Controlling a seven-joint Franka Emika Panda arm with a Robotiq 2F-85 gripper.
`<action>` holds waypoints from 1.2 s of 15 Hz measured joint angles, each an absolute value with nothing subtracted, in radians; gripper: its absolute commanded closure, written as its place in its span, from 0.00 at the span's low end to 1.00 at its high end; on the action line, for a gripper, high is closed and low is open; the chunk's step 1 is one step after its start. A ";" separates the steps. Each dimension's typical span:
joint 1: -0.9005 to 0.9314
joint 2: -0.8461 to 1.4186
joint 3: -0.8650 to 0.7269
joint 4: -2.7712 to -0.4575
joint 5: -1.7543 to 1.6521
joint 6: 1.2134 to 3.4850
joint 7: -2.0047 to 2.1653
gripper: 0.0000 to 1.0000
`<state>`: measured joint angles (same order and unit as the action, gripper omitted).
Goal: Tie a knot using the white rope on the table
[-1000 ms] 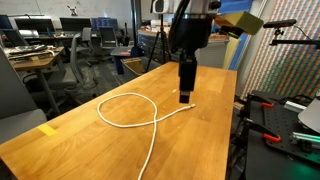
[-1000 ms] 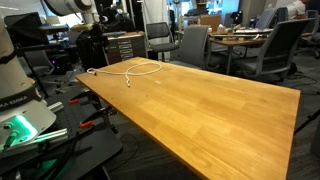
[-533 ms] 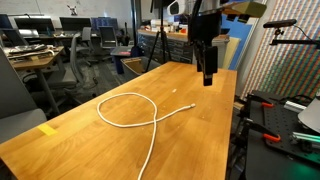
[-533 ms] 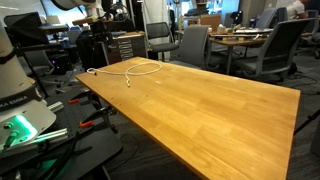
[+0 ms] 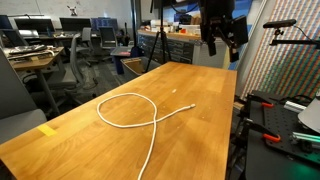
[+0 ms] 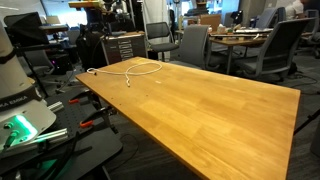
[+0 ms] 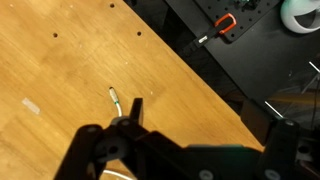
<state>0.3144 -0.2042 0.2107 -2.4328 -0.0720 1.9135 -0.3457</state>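
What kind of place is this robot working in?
Probably an open-plan office or lab: swivel chairs and desks with monitors stand behind the wooden table carrying the white rope.

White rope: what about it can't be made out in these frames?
- Exterior view: white rope runs out at the picture's bottom edge; that end unseen.
- Crossing: too small to tell which strand lies on top.
- Wrist view: only one tip shows; the gripper hides the rest.
- Exterior view: loop too distant for detail.
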 measured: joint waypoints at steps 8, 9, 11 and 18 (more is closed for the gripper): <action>0.285 -0.110 0.211 -2.482 -0.102 2.235 -0.332 0.00; 0.272 -0.078 0.204 -2.483 -0.102 2.291 -0.332 0.00; 0.241 -0.008 0.187 -2.475 -0.102 2.357 -0.334 0.00; 0.137 0.144 0.150 -2.406 -0.022 2.413 -0.428 0.00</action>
